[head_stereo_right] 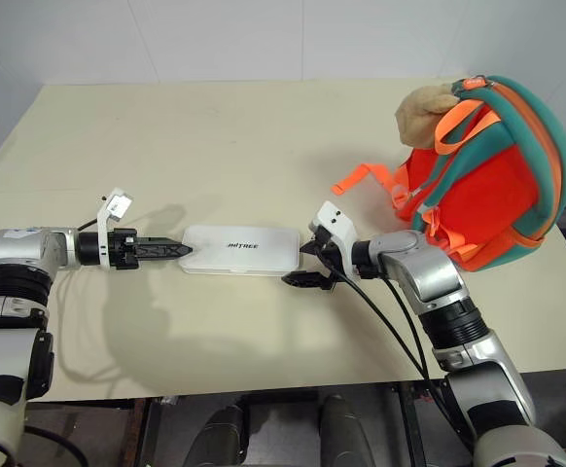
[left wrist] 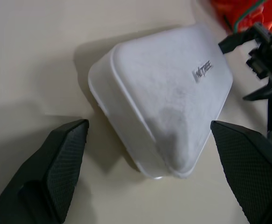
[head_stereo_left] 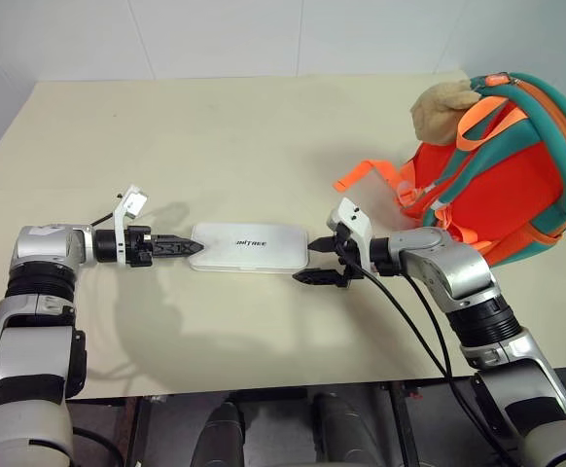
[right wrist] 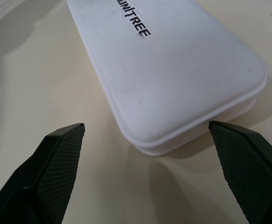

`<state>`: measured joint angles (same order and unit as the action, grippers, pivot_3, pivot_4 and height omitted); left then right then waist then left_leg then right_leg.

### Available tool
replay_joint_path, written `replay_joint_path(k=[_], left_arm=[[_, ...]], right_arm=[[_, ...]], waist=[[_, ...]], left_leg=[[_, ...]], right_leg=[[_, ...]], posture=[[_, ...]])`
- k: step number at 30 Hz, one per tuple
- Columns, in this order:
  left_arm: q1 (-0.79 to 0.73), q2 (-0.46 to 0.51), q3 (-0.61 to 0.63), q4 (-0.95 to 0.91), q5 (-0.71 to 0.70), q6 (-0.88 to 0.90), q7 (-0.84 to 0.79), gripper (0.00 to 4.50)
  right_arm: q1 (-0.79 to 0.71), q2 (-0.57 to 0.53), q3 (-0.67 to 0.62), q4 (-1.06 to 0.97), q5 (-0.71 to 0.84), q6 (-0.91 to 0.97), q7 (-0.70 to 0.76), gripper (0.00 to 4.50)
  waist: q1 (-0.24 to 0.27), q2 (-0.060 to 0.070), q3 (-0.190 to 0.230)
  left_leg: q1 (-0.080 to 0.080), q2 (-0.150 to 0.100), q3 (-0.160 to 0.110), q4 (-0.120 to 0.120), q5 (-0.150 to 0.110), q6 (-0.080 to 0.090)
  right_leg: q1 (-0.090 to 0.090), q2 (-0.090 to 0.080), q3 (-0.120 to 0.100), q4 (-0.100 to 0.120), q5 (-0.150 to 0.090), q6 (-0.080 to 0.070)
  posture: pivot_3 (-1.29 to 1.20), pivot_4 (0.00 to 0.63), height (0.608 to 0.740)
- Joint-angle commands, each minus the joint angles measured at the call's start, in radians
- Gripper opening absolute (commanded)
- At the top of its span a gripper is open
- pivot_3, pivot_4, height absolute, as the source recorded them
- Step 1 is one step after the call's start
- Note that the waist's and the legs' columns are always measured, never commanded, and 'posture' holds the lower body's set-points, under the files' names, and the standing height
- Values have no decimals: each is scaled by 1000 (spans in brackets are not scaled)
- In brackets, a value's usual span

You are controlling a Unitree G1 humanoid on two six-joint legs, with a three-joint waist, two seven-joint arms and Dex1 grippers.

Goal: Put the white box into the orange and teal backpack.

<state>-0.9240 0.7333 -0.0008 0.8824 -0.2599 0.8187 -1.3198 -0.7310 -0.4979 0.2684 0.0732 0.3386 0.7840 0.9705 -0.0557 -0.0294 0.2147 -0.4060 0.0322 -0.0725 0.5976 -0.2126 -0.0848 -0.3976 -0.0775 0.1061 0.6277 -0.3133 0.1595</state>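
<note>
Between the two grippers, one white box (head_stereo_left: pixel 250 247) lies flat on the table (head_stereo_left: pixel 264 126), long axis running straight from left gripper (head_stereo_left: pixel 188 248) to right gripper (head_stereo_left: pixel 314 261). Both jaws gape wide, holding nothing, each just off an end. One orange and teal backpack (head_stereo_left: pixel 502 165) waits beyond the right arm.

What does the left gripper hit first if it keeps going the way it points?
Most likely the near short end of the white box: the open left gripper points straight at it, fingers either side of that end. Beyond the box sits the right gripper.
</note>
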Motion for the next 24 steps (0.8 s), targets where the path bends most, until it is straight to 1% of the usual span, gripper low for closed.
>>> replay_joint_path(k=[1,7,11,15,20,23,24], left_arm=[[-7,-23,0,27,-4,21,-9,4481],[0,-48,-18,20,-29,100,-88,4481],[21,-54,-46,-36,-50,180,-152,4481],[27,-48,-38,-69,-67,214,-157,4481],[19,-29,-33,-64,-68,221,-157,4481],[26,-29,-24,-70,-72,224,-147,3947],[29,-30,-24,-74,-74,225,-147,3624]], right_arm=[[-6,1,-20,-50,8,-16,6,4500],[12,-7,-23,-63,11,-45,24,4500],[22,-7,-28,-64,13,-59,29,4500],[31,-8,-32,-67,16,-70,35,4500],[38,-10,-38,-67,16,-78,39,4500],[43,-8,-42,-65,18,-84,36,4500],[45,-7,-43,-65,18,-85,36,4500]], waist=[[1,0,0],[1,0,0],[1,0,0],[0,0,0],[-2,0,0],[-1,0,0],[0,0,0]], left_leg=[[0,0,0,0,0,0],[0,0,0,0,0,0],[0,0,0,0,0,0],[0,0,0,0,0,0],[0,0,0,0,0,0],[0,0,0,0,0,0],[0,0,0,0,0,0]], right_leg=[[0,0,0,0,0,0],[0,0,0,0,0,0],[0,0,0,0,0,0],[0,0,0,0,0,0],[0,0,0,0,0,0],[0,0,0,0,0,0],[0,0,0,0,0,0]], posture=[[0,150,740],[0,150,740],[0,150,740],[0,150,740],[0,150,740],[0,150,740],[0,150,740]])
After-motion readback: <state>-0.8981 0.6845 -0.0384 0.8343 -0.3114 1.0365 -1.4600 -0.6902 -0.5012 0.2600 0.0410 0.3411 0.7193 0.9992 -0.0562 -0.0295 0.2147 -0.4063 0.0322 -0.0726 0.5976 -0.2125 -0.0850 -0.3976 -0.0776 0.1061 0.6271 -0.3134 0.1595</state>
